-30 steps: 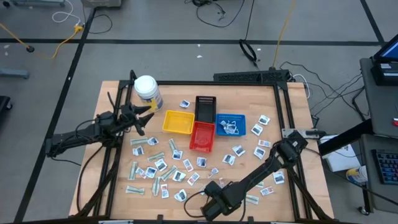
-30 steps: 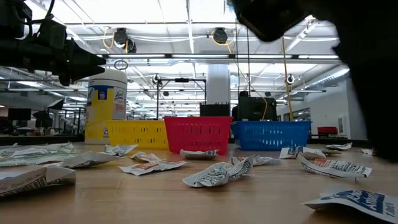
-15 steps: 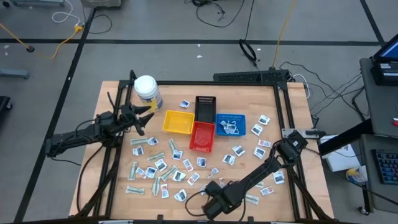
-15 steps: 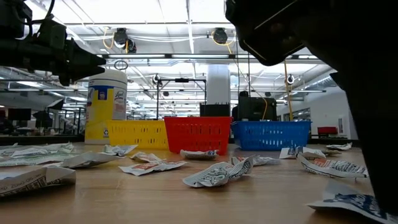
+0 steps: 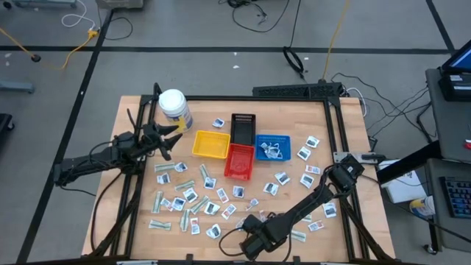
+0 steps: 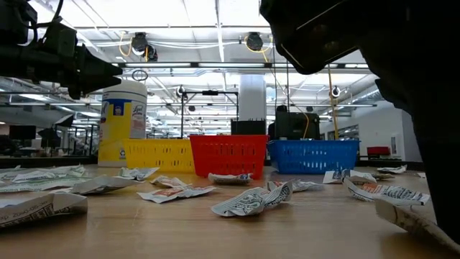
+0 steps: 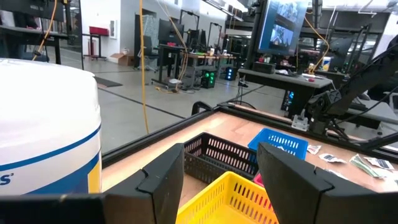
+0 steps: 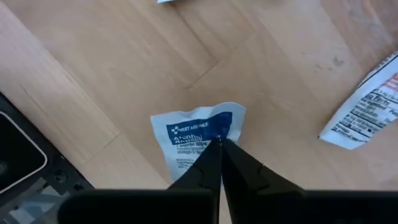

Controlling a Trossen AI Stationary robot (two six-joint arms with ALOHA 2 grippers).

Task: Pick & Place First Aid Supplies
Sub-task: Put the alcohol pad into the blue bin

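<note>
Right gripper [image 8: 219, 144], near the table's [image 8: 112, 68] front edge, pinches a wipe packet [image 8: 196, 138] by its edge; that thin hold may slip on lifting. Left gripper [image 7: 221, 163] waits open by the jar [image 7: 46, 134].

You're in a robotics lab: open hall, ceiling strip lights [image 6: 215, 32], benches with monitors [image 7: 280, 31], floor cables [image 5: 257, 15], taped floor lines [image 5: 221, 50].
</note>
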